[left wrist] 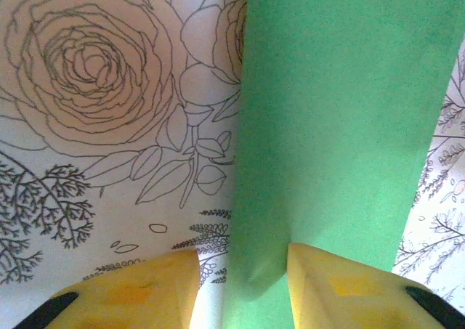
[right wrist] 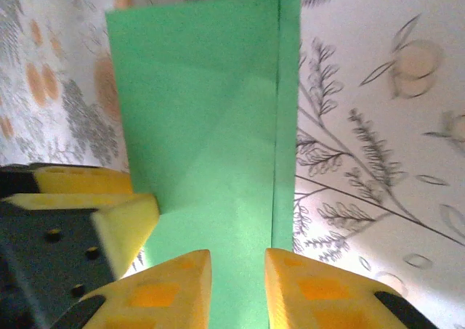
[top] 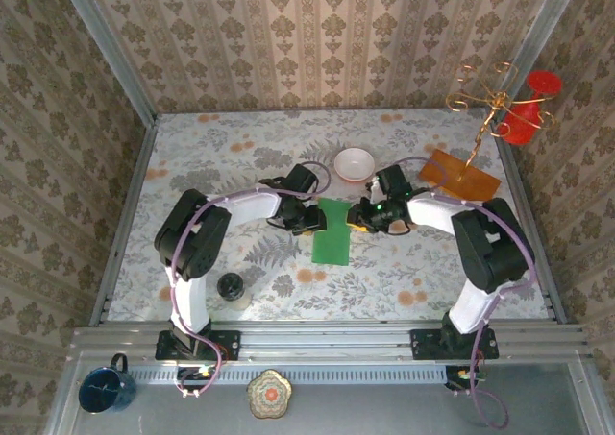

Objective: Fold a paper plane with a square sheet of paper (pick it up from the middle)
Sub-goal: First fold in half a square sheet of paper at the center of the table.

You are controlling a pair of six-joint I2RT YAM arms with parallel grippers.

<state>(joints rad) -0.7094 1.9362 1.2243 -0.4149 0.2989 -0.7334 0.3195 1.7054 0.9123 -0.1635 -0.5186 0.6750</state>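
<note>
**Views.** The top external view showed the green paper (top: 332,231) as a plain upright rectangle at the centre of the table (top: 423,281), without visible detail.

The right wrist view showed what the top view did not:
- a narrow second layer stood along the 3 o'clock edge of the paper (right wrist: 203,111);
- faint diagonal creases crossed its face;
- one yellow finger (right wrist: 127,224) of the opposite gripper sat at the paper's 9 o'clock edge.

The left wrist view showed the paper (left wrist: 341,126) as one smooth band running from 12 to 6 o'clock over the printed rose cloth.

**Paper and grippers.** In the top view the left gripper (top: 312,220) met the paper at its 10 o'clock edge. The right gripper (top: 361,216) met it at its 2 o'clock edge.

At the left gripper (left wrist: 243,289) the jaws stood moderately parted. The paper's edge ran down through the gap, and one finger (left wrist: 341,285) overlapped the sheet.

At the right gripper (right wrist: 237,289) the jaws stood narrowly parted, with green showing through the slot. Neither pair was pressed shut on the sheet.

**Count.**
- One green paper.
- Two grippers.
- One white bowl (top: 354,163) at 12 o'clock from the paper.
- One wooden board (top: 461,176) at 2 o'clock.
- One black jar (top: 231,286) at 8 o'clock.
- One blue mug (top: 106,389) at 8 o'clock, off the table.
</note>
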